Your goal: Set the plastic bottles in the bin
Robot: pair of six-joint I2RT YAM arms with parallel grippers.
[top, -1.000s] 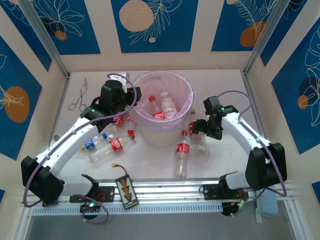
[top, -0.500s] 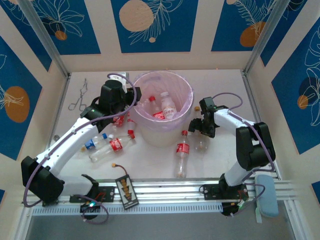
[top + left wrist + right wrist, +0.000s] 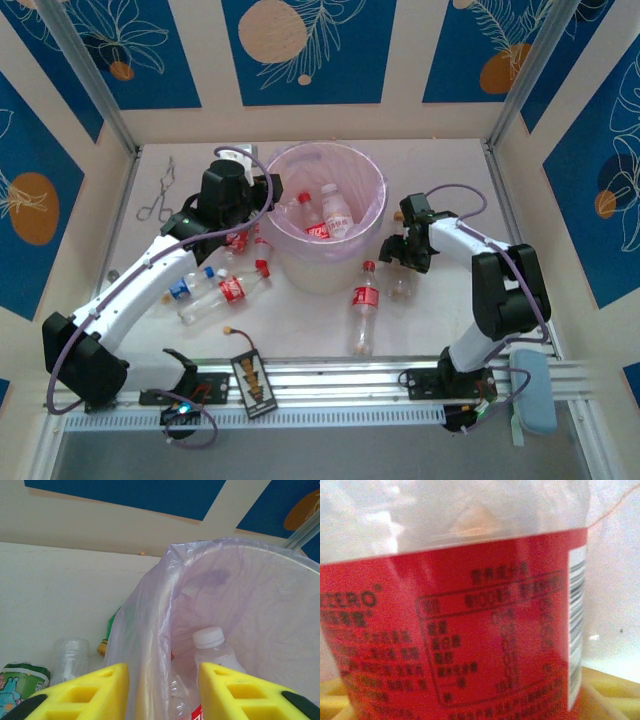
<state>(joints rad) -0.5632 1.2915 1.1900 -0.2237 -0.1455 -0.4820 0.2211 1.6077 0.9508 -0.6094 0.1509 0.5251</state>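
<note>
Bin rim (image 3: 150, 630) stands between the left claw's (image 3: 162, 680) fingers. A red-labelled bottle (image 3: 455, 630) crowds the right claw (image 3: 400, 250). Bare table (image 3: 435, 305) lies beside it.

Left arm extended forward, left claw (image 3: 162, 692) narrowly parted; right arm bent inward, right claw (image 3: 393, 256) low, grip unclear.

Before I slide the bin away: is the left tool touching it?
Cannot tell. The left wrist view puts the rim of the bin between the fingers of the left tool; any contact lies below the frame.
</note>
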